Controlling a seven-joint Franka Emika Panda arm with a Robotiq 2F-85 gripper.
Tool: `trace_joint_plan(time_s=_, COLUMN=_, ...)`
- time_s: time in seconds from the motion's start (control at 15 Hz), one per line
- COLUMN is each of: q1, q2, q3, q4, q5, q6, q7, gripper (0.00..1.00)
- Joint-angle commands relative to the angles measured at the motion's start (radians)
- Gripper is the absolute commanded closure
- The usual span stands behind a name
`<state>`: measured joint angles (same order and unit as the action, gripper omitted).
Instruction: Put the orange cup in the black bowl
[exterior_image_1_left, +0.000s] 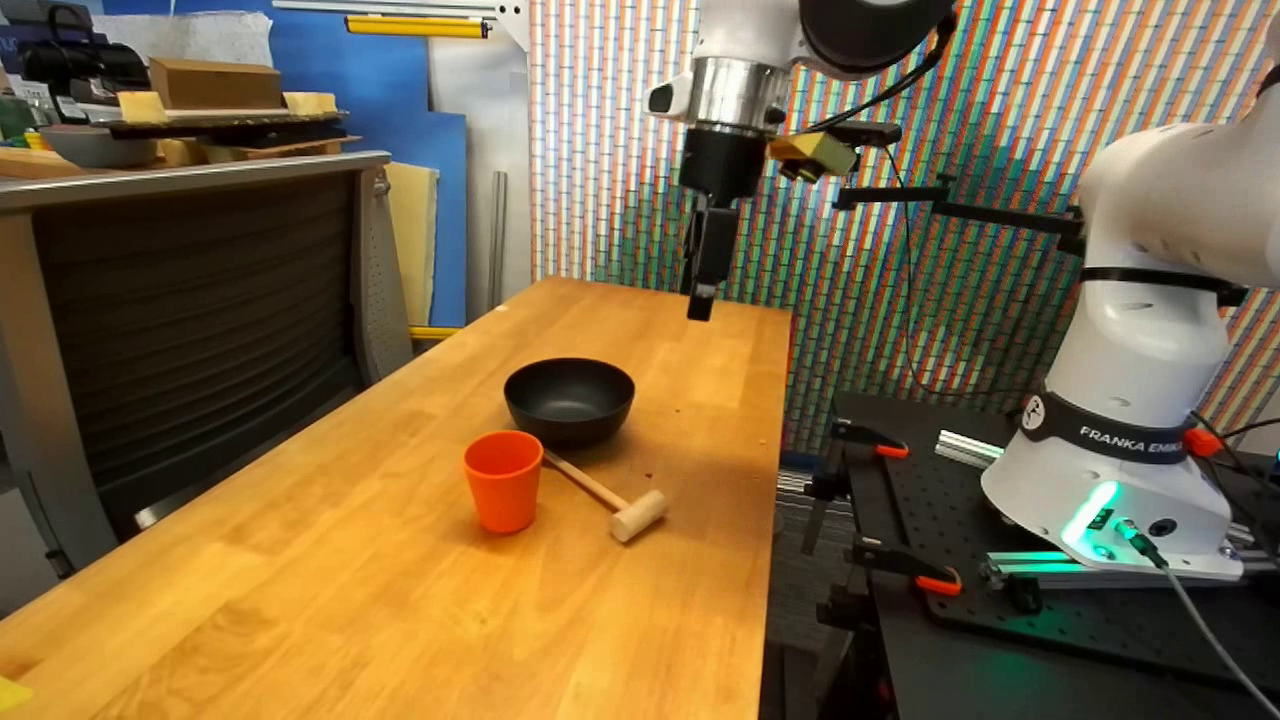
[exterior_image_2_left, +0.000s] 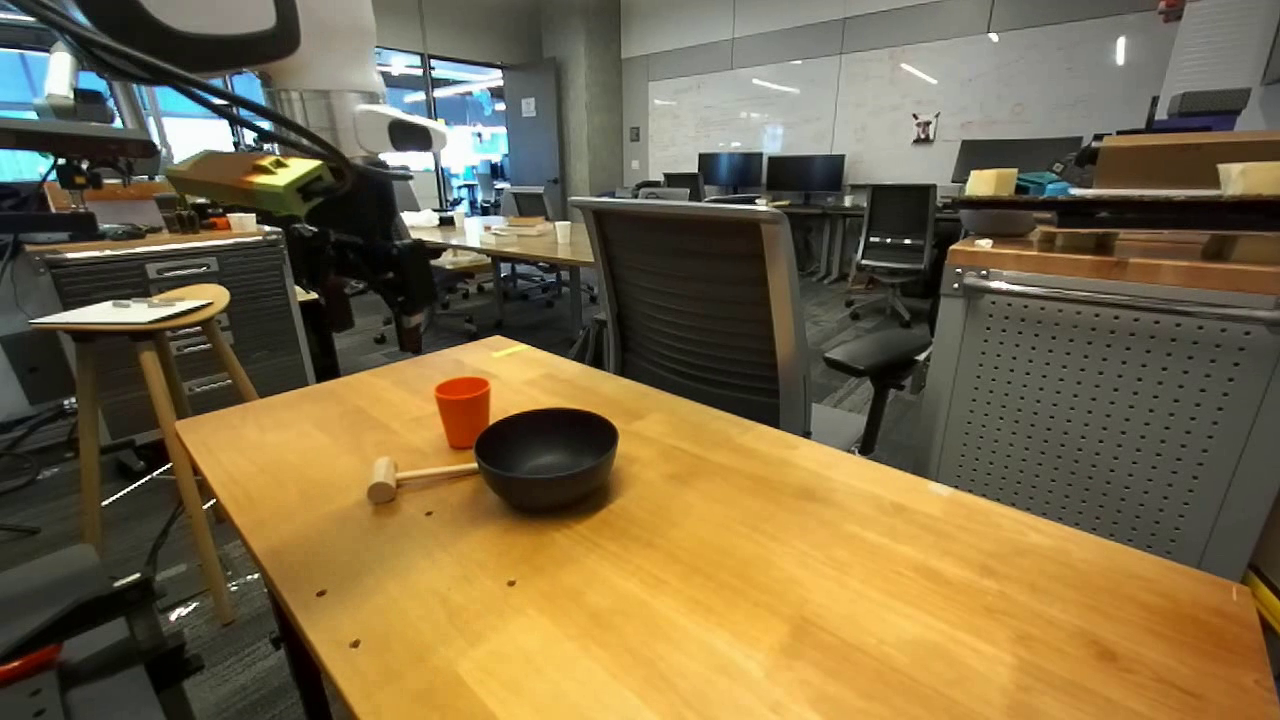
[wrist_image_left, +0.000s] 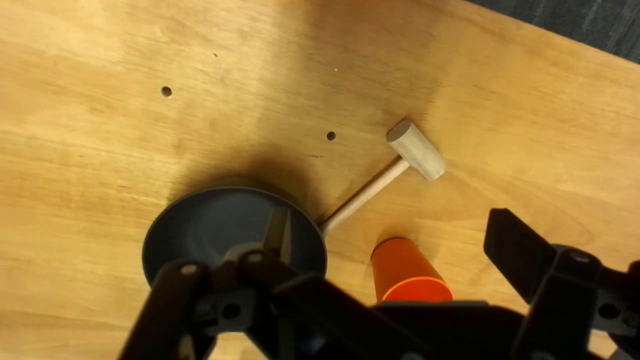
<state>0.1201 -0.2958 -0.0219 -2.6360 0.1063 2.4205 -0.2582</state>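
In an exterior view: gripper (exterior_image_1_left: 697, 302) hangs above the wooden table (exterior_image_1_left: 400, 600), seen nearly edge-on, so its spread reads poorly from here. Orange cup (exterior_image_1_left: 503, 490) upright on the table, lower than the gripper and toward the picture's left, well apart from it.

In an exterior view: black bowl (exterior_image_2_left: 547, 465) sits near the cup, on the camera's side of it. Wooden mallet (exterior_image_2_left: 382, 481) lies near both, handle running up to the bowl's side; cannot tell if it touches. Gripper is up and to the picture's left of the cup, parted.

Wrist view: fingers (wrist_image_left: 517, 252) spread wide. Cup shows in the gap between them, down on the table, partly hidden by the gripper's body. Picture-left finger crosses in front of the bowl.
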Motion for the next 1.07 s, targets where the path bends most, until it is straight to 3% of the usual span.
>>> trace_joint_plan(time_s=0.0, q1=-0.009, q2=0.257, q3=0.073, q4=0.186, q5=-0.095, q6=0.015, q7=0.092, gripper=0.0)
trace_joint_plan(time_s=0.47, q1=0.015, q2=0.654, q3=0.103, q4=0.58, q5=-0.254, q6=-0.067, q7=0.166, gripper=0.0)
trace_joint_plan(time_s=0.93, q1=0.039, q2=0.888, q3=0.111, q4=0.883, q5=-0.247, q6=-0.2, q7=0.137, gripper=0.0)
trace_joint_plan(time_s=1.0, q1=0.038, q2=0.909, q3=0.113, q4=0.904, q5=-0.242, q6=-0.212, q7=0.134, gripper=0.25)
